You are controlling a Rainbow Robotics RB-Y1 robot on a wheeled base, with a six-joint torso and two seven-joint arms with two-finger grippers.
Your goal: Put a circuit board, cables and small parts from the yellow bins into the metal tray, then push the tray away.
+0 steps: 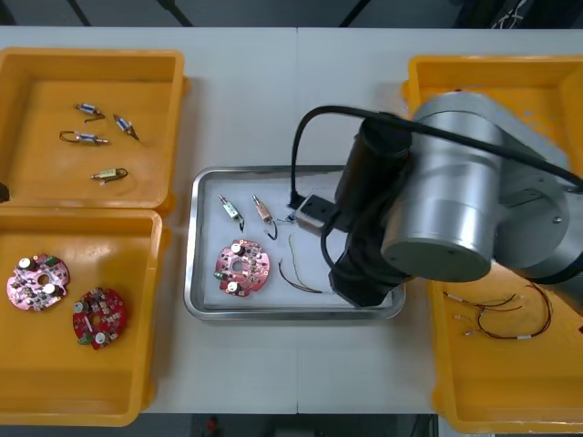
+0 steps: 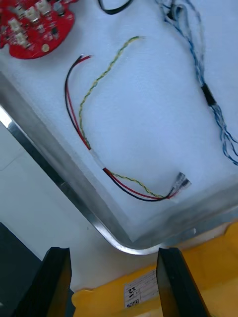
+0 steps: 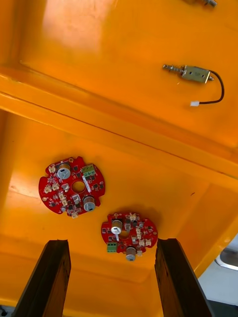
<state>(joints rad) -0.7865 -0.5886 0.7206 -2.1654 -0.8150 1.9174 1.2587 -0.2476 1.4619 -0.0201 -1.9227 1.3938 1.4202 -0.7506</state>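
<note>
The metal tray [image 1: 194,273], white inside, holds a round red circuit board [image 1: 241,269], two small metal parts [image 1: 230,209] and a red and yellow cable [image 1: 301,284]. My right arm [image 1: 437,209] reaches over the tray's right side. In the right wrist view my right gripper [image 2: 114,282] is open above the tray's corner [image 2: 99,228], with nothing between its fingers. Beyond the fingers lie the red and yellow cable [image 2: 96,157], a blue and white cable [image 2: 208,94] and the board [image 2: 34,25]. My left gripper [image 3: 111,282] hangs open over two circuit boards [image 3: 72,185] in a yellow bin.
The far left bin [image 1: 46,164] holds several small metal parts. Two boards [image 1: 36,282] lie in the near left bin [image 1: 91,373]. Red and yellow cables [image 1: 501,319] lie in the near right bin [image 1: 510,382], which sits close to the tray's corner.
</note>
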